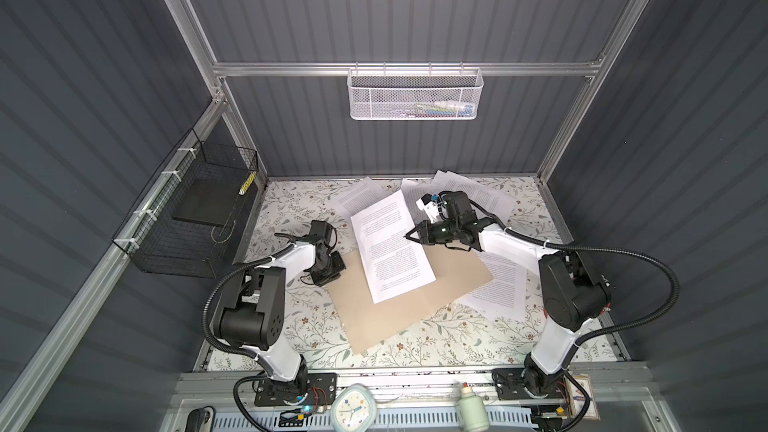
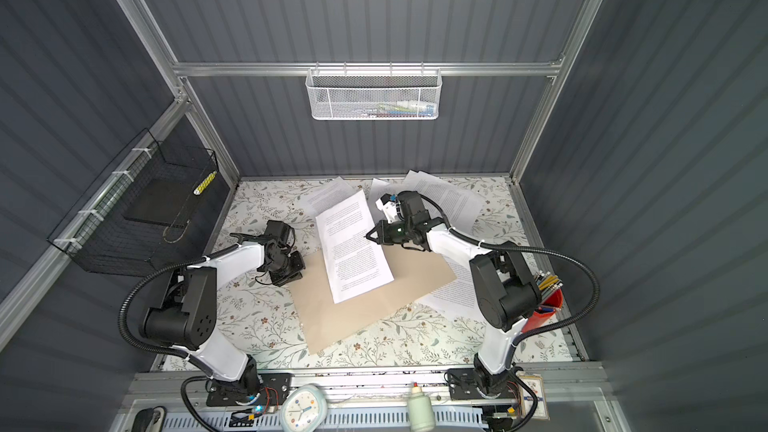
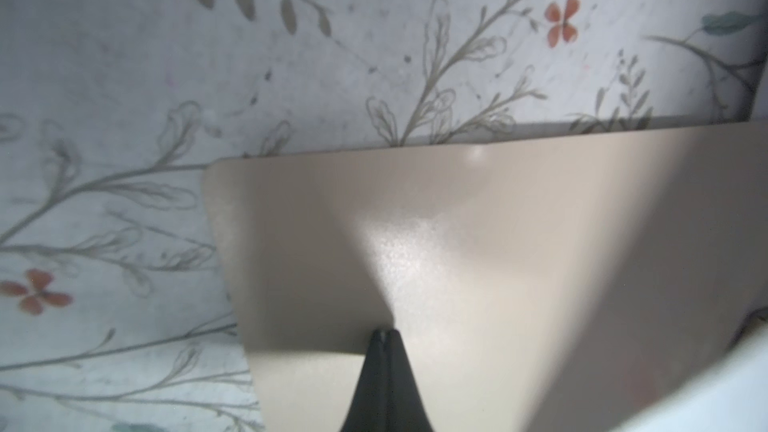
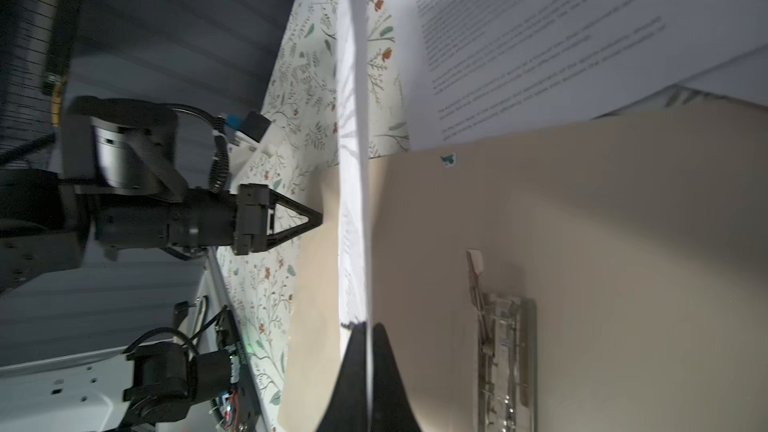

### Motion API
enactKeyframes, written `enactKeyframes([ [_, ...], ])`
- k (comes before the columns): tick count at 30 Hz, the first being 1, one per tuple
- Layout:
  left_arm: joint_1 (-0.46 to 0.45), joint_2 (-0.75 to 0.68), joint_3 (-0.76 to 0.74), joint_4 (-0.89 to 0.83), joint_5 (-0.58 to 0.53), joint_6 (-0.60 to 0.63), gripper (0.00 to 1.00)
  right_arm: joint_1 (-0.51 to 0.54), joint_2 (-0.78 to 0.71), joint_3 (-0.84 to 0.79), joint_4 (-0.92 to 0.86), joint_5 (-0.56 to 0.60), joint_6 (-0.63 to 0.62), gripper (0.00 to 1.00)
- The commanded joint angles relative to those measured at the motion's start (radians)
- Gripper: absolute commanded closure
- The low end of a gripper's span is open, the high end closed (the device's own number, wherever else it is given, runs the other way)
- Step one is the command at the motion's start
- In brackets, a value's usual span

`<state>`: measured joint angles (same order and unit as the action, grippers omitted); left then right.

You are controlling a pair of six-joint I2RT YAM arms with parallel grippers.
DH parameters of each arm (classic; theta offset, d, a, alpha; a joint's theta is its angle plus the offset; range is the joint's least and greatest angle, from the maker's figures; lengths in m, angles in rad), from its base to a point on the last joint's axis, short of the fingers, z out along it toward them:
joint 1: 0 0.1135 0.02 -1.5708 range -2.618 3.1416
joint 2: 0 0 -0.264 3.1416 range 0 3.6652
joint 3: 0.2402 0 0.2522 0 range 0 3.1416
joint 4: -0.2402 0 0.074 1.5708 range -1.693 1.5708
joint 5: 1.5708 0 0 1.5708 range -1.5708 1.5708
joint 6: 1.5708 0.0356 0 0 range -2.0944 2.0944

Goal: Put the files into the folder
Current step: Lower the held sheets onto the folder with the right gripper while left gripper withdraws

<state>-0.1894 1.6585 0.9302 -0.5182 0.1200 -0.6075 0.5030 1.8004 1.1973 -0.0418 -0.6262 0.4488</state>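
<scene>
Though floppy, sheet [image 1: 390, 249] over matte folder [image 1: 386, 317]

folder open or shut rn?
Open. The folder lies spread flat in both top views, and the right wrist view shows its metal clip exposed on the inner face.

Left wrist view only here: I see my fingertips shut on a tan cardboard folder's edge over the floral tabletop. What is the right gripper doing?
Observer: The right gripper is shut on one edge of a white printed paper sheet.
Operator: Where is that sheet?
Observer: Slanted over the tan cardboard folder, gripped edge lifted.
Operator: Folder open?
Observer: Yes, its metal fastener clip shows bare, seen by the right wrist camera.
</scene>
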Motion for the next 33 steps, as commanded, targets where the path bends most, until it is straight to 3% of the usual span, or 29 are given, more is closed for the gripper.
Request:
enactKeyframes([
  [1,0.008,0.026,0.002,-0.014,0.014,0.038,0.99,0.029,-0.021,-0.015,0.077,0.103,-0.057,1.00],
  [25,0.027,0.036,0.025,0.001,0.059,0.044,1.00,0.117,-0.007,-0.068,0.313,-0.146,-0.173,1.00],
  [33,0.034,0.045,0.045,0.012,0.080,0.036,1.00,0.128,0.034,-0.063,0.375,-0.215,-0.108,1.00],
])
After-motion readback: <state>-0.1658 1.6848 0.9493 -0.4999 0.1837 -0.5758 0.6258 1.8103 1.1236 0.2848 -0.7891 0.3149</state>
